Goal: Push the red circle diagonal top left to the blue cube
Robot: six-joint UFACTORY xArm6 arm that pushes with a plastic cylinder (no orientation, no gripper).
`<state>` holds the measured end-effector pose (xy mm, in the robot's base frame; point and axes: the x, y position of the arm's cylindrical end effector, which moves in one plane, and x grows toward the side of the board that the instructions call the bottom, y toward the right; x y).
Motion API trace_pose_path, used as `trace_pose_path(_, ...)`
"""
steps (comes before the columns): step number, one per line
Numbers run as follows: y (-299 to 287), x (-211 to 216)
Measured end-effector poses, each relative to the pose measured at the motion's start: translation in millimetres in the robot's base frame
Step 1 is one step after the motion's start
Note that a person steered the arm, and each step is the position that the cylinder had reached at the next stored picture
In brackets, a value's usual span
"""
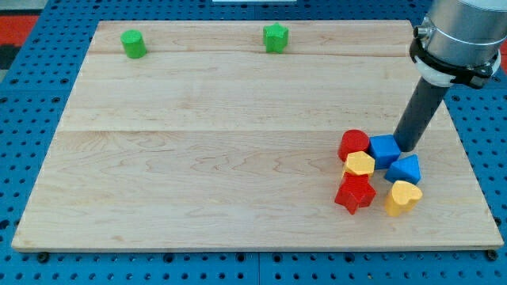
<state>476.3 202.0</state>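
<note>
Red circle (354,144) lies touching the left side of the blue cube (385,150), roughly level with it rather than clearly up and to its left. Just below the red circle sits a yellow block (360,165), and below that a red star (355,194). Below and right of the blue cube are a second blue block (405,169) and a yellow heart (403,197). My tip (409,146) stands just right of the blue cube, probably touching it, though the contact is hard to make out. The rod carries no jaws, so there is nothing to open or close. You risk shoving the blue cube into the red circle, dragging the whole cluster. Two green blocks (133,43) (275,37) lie far off, towards the view's top.
</note>
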Motion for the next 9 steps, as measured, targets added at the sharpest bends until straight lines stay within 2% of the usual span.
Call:
trace_pose_path(2, 25.7, 8.3)
trace_pose_path(3, 16.6, 35.3)
trace_pose_path(5, -81.4, -0.6)
trace_pose_path(7, -122.1, -4.1)
trace_pose_path(8, -121.7, -27.7)
trace_pose_path(9, -158.7, -34.9)
